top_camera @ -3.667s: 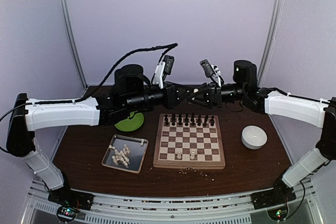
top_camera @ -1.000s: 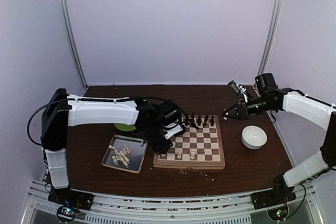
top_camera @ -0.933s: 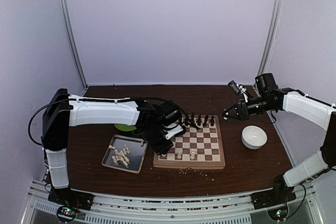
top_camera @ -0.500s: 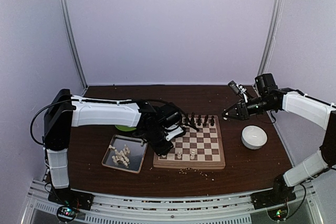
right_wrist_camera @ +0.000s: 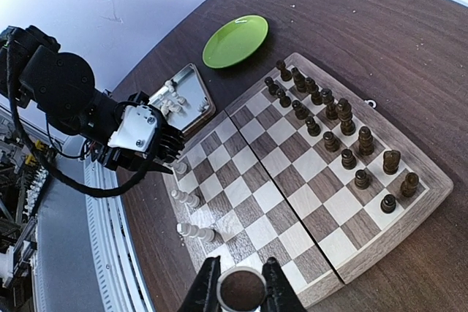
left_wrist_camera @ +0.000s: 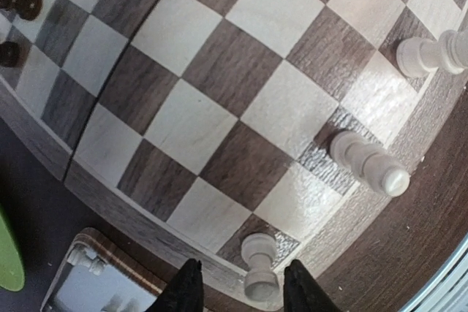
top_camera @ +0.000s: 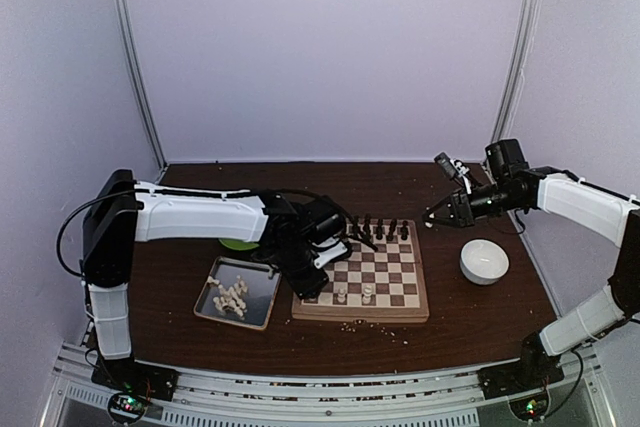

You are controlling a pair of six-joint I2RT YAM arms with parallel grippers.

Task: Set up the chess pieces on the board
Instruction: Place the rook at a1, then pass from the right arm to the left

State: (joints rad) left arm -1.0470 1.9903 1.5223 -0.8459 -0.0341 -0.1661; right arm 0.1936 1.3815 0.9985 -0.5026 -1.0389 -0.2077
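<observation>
Left gripper (left_wrist_camera: 242, 288) newly down at board (top_camera: 385, 269) corner; brown table (top_camera: 470, 322)

Left tool (left_wrist_camera: 241, 272) spread low; right tool (right_wrist_camera: 240, 267) grips white piece (right_wrist_camera: 241, 291).

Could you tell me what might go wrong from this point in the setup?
1. The left gripper has its jaws either side of a white piece on a corner square of the board, right by its edge; pulling away crookedly could tip it off.
2. The right gripper holds a white piece, and the dark rows stand tightly packed; bumping them could topple neighbours.
</observation>
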